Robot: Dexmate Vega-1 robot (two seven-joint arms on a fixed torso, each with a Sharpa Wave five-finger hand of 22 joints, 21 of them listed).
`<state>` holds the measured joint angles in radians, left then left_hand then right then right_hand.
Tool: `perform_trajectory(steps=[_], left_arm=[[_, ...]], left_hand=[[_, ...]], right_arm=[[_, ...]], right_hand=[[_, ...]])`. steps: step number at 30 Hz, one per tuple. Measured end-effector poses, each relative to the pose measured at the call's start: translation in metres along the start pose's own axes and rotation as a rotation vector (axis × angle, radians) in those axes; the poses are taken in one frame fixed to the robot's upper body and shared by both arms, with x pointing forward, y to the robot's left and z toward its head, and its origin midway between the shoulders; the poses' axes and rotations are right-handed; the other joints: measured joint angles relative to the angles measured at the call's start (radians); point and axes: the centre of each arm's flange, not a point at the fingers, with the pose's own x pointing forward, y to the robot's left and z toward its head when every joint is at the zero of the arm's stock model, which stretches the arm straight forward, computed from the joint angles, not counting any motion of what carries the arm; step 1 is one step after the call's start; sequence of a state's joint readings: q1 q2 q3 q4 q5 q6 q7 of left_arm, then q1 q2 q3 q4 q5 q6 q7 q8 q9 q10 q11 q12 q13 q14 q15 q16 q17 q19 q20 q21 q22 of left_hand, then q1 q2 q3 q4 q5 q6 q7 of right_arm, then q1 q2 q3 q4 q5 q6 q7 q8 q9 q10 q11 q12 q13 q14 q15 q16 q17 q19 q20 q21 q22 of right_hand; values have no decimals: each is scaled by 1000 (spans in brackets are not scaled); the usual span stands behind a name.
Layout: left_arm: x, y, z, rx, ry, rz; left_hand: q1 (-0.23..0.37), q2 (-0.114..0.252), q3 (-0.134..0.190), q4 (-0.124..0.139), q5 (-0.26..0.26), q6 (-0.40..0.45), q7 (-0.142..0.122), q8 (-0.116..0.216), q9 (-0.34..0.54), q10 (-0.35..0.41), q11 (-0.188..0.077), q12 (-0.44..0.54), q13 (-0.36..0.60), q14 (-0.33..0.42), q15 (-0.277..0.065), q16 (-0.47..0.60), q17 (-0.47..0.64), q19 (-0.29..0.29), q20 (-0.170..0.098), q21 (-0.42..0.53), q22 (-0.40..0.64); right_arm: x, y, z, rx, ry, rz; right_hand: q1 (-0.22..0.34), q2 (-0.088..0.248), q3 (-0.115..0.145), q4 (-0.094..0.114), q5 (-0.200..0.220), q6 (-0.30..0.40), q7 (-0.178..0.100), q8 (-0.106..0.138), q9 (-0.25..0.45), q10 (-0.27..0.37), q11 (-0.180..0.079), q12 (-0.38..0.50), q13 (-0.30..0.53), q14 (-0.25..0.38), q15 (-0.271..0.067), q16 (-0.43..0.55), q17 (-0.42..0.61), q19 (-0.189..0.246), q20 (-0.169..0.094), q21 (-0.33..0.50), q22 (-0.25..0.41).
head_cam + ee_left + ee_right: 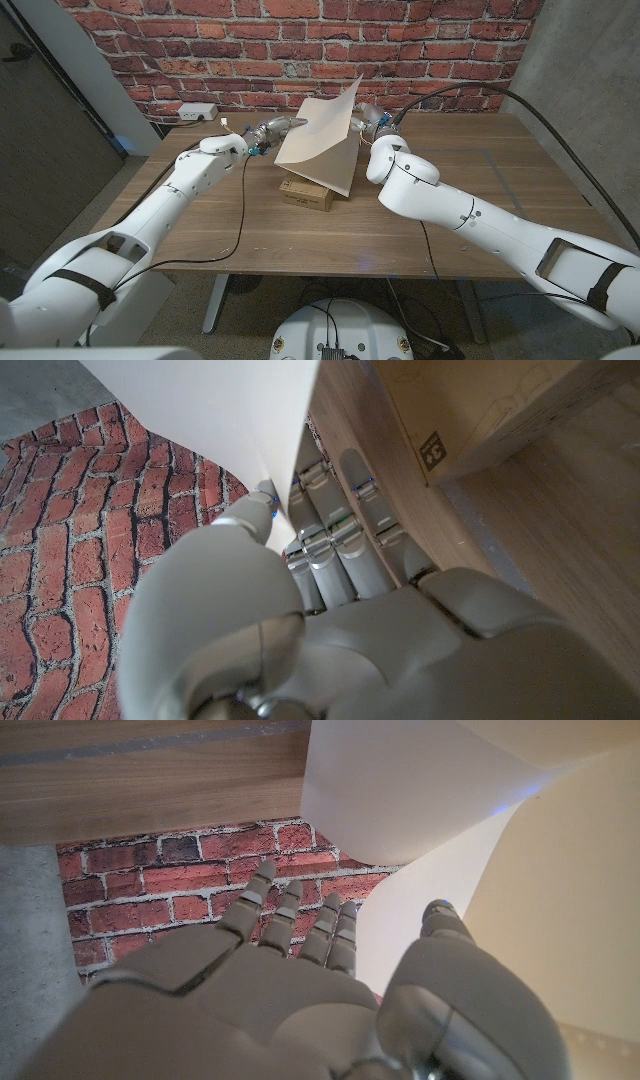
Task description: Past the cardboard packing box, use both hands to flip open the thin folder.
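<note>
Where the head view looks down on the wooden worktop [200, 235], the cardboard packing box [307, 194] sits near its middle, and the thin folder [322, 145] stands just past the box, its pale cover raised steeply and tilted so that its lower edge hangs over the box's far side. At the folder's left edge the left robot hand [270, 128] reaches in and touches the cover; at the folder's right edge the right robot hand [367, 118] is partly hidden behind the raised sheet. A white power strip [196, 112] lies well to the left of the box, at the foot of the brick wall [200, 45].

From the left wrist, the left robot hand [330, 575] pinches the folder [230, 415] — the thumb presses one face of the pale sheet while the fingers [345, 525] lie straight along its other side, next to the box [480, 410] on the worktop [560, 530].

From the right wrist, the right robot hand [300, 980] has its fingers [290, 915] stretched out beside the folder [420, 790], the thumb up against the curled sheet — whether it actually clamps the paper I cannot tell.
</note>
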<state>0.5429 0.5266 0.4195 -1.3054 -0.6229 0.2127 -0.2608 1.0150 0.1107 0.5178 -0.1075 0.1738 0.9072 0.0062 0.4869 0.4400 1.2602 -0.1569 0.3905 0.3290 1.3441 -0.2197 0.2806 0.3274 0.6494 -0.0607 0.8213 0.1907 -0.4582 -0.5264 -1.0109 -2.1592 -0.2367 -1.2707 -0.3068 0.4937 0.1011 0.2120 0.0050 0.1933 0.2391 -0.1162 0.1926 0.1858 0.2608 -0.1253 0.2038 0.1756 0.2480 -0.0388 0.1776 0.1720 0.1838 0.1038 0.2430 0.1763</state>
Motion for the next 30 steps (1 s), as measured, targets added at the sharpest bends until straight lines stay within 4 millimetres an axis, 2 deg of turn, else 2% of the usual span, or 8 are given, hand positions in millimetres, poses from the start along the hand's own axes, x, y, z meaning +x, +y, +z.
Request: perform_trajectory(steps=[3,4,7,10,13,18,20,30], left_arm=[[0,0,0,-10,-3,-3],[0,-1,0,-15,-4,-4],[0,-1,-1,-23,-6,-6],[1,-3,-1,-35,-11,-13],[2,-6,-2,-47,-19,-28],[4,-9,-4,-69,-30,-46],[6,-10,-5,-85,-37,-53],[12,-16,-10,-157,-64,-74]], left_hand=[[0,0,0,0,0,0,0,0,0,0,0,0,2,0,0,0,0,-2,-2,0,0],[0,0,0,0,0,0,0,0,0,0,0,0,3,0,0,0,0,-2,-2,0,0],[0,0,0,0,0,0,0,0,-3,0,0,0,3,0,0,0,0,-2,-2,4,0],[-2,-3,0,0,0,0,0,-11,-10,-13,13,-11,4,-15,3,-12,0,-9,-1,7,0],[-9,-9,0,0,0,-2,1,-25,-21,-31,24,-31,3,-39,14,-30,-3,-11,0,15,-3],[-21,-8,4,10,0,-23,23,-53,-41,-56,41,-63,-12,-69,33,-51,-14,-27,-2,19,-5],[-21,-8,7,13,0,-27,26,-58,-47,-60,44,-70,-16,-103,18,-56,-18,-31,2,19,-5],[-51,-17,0,28,0,-34,34,-80,-66,-65,49,-93,-28,-120,19,-65,-34,-32,4,23,-10]], right_arm=[[1,2,2,-8,-7,0],[1,2,4,-8,-18,-1],[2,3,6,-7,-35,-2],[3,4,9,-1,-60,-1],[3,5,12,11,-81,2],[5,4,12,53,-113,4],[6,5,15,90,-147,15],[13,4,22,250,-230,85]], right_hand=[[-6,7,2,4,0,20,0,4,0,25,12,4,0,17,0,4,-4,27,-41,-1,0],[-1,20,7,4,0,20,0,4,0,29,15,4,0,24,-2,4,-5,36,-50,-1,0],[28,48,29,-10,0,35,0,4,0,47,8,4,0,41,-1,4,-8,75,-88,10,2],[39,59,40,-20,0,42,-3,4,0,51,5,4,0,60,-2,4,-9,126,-110,24,3],[44,64,50,-20,0,49,4,4,0,60,10,4,-3,72,-4,4,-9,166,-129,33,3],[51,72,64,-27,-5,60,7,4,0,73,24,4,-4,101,-1,4,-8,233,-145,56,8],[56,77,70,-23,-5,67,14,4,0,82,33,4,-4,118,-3,4,-6,259,-150,61,8],[73,80,100,-26,-8,88,36,4,0,113,53,4,-4,183,-7,8,-6,378,-155,102,8]])
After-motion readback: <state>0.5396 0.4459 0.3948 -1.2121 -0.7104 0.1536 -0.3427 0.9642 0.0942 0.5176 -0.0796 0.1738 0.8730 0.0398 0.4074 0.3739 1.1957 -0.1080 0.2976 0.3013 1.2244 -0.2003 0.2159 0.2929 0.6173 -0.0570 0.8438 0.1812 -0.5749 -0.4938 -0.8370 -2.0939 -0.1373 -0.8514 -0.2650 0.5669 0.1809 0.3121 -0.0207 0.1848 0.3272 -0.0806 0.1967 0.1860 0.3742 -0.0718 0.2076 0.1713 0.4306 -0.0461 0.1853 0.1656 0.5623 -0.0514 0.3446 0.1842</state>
